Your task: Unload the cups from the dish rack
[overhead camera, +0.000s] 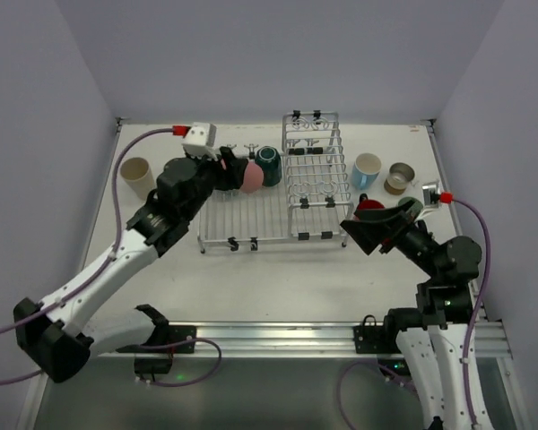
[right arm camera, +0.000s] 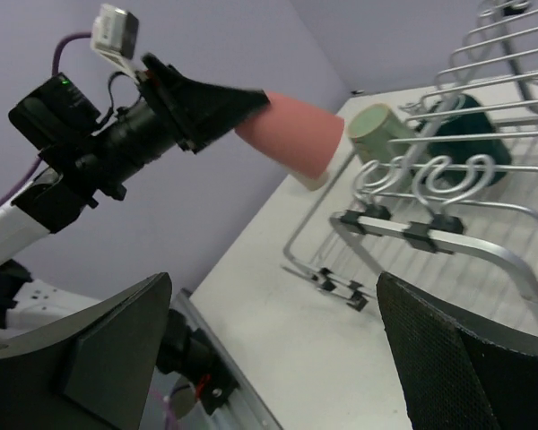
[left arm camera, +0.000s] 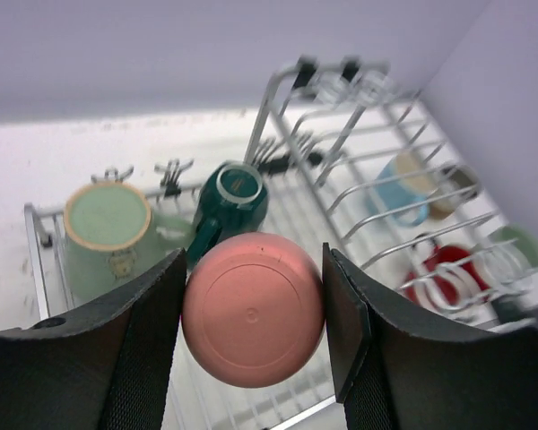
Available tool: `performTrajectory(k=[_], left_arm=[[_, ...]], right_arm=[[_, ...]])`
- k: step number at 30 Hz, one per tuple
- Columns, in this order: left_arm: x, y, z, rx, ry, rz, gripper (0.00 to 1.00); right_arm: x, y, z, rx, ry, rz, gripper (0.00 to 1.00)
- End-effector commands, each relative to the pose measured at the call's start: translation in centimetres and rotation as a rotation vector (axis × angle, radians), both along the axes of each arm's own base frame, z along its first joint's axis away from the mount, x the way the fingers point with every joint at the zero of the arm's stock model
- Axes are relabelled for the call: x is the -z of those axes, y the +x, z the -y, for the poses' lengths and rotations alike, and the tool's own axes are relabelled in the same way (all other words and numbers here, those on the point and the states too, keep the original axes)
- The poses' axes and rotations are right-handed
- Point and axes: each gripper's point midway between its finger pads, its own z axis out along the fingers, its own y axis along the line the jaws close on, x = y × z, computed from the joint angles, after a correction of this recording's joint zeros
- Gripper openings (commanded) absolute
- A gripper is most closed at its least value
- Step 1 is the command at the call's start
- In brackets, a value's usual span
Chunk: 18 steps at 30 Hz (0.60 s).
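My left gripper (overhead camera: 233,175) is shut on a pink cup (overhead camera: 247,175), holding it on its side above the flat part of the silver dish rack (overhead camera: 251,219). In the left wrist view the cup's base (left arm camera: 254,309) sits between both pads. A sage green mug (left arm camera: 108,228) and a dark teal mug (left arm camera: 233,202) lie in the rack beyond it. My right gripper (overhead camera: 369,235) is open and empty by the rack's front right corner. The right wrist view shows the pink cup (right arm camera: 291,134), the green mug (right arm camera: 377,130) and the rack (right arm camera: 448,237).
A beige cup (overhead camera: 136,176) stands on the table left of the rack. To the right of the raised pronged section (overhead camera: 310,170) stand a light blue mug (overhead camera: 367,170), a tan cup (overhead camera: 399,176) and a red cup (overhead camera: 369,205) beside my right gripper.
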Motion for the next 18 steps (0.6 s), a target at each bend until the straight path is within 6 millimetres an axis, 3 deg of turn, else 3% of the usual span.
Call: performTrajectory(k=[1, 3, 6, 7, 8, 10, 12, 13, 18], left_arm=[[-6.0, -2.8, -1.1, 0.023, -0.166, 0.123, 0.24], [-8.1, -4.9, -1.5, 0.064, -0.231, 0.162, 0.24], [-10.5, -7.5, -2.0, 0.119, -0.332, 0.205, 0.23], [-11.2, -8.6, -2.2, 0.144, -0.364, 0.228, 0.23], [-11.7, -9.3, -2.2, 0.162, -0.403, 0.231, 0.23], [-13.1, -11.0, -2.3, 0.215, -0.457, 0.26, 0.22], [-13.5, -12.3, -1.9, 0.273, -0.504, 0.259, 0.21], [-13.8, -13.0, -2.0, 0.29, -0.524, 0.266, 0.21], [-14.5, -15.5, -1.6, 0.394, -0.613, 0.265, 0.21]], right_arm=[[-3.7, -0.7, -1.6, -0.063, 0.07, 0.061, 0.99], [-3.8, -0.8, -3.6, -0.139, 0.082, 0.043, 0.99], [-5.6, -1.7, -6.0, -0.228, 0.126, 0.086, 0.99], [-6.1, -1.1, -6.7, -0.232, 0.135, 0.095, 0.99], [-7.1, -2.0, -7.8, -0.284, 0.146, 0.114, 0.99], [-7.9, -1.2, -9.1, -0.278, 0.153, 0.144, 0.99], [-8.8, -1.8, -10.7, -0.317, 0.171, 0.156, 0.99], [-8.7, -1.4, -12.0, -0.326, 0.164, 0.159, 0.99], [-8.8, -0.3, -14.6, -0.32, 0.174, 0.138, 0.99]])
